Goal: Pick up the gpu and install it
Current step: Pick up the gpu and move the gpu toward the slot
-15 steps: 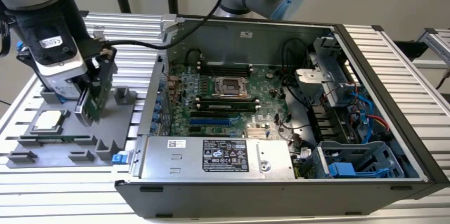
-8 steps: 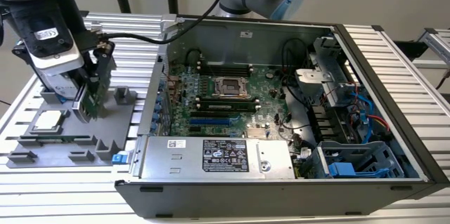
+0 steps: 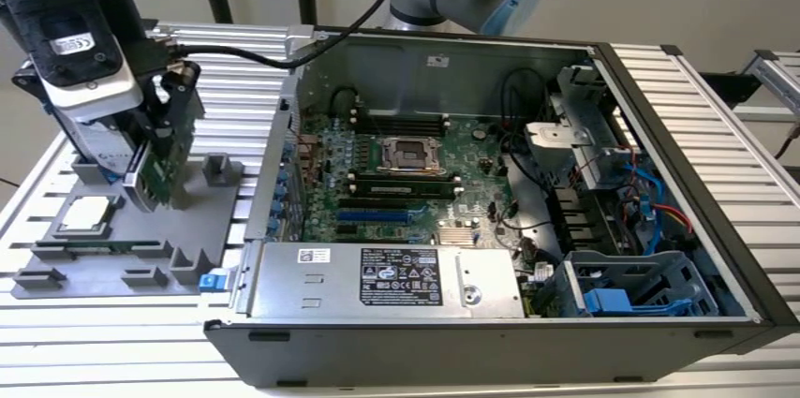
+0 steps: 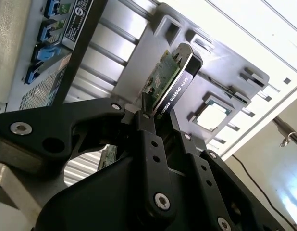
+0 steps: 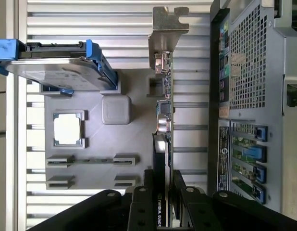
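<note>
One step looks done and one is left: the claw is clamped on the gpu, its black fingers pressed against the card's opposite faces in both wrist views. The card is not yet in the open computer case. At the left of the exterior view the gpu hangs on edge from the claw, green face showing, directly over the grey holder tray on the tabletop. I cannot tell whether its lower edge is clear of the tray's slot. The card reaches out beyond the fingertips, with its silver bracket at the far end. The motherboard, in the middle of the exterior view, lies well apart from the card, so by my judgement the whole installing part remains.
</note>
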`<act>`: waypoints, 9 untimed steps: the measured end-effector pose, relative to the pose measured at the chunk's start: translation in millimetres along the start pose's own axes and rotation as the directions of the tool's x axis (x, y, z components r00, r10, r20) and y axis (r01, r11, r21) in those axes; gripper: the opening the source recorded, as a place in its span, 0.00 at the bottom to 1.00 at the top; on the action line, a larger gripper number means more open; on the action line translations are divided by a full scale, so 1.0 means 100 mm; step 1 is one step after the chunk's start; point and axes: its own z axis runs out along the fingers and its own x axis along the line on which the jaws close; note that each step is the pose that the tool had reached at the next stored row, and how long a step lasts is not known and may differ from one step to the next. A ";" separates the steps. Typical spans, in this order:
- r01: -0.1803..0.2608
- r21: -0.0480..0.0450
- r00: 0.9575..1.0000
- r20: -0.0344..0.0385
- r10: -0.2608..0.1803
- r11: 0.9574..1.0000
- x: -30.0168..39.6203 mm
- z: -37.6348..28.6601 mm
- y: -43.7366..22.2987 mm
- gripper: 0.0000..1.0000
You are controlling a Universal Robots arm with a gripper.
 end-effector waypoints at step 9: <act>0.000 0.000 1.000 0.000 0.000 1.000 -0.001 -0.108 0.007 0.00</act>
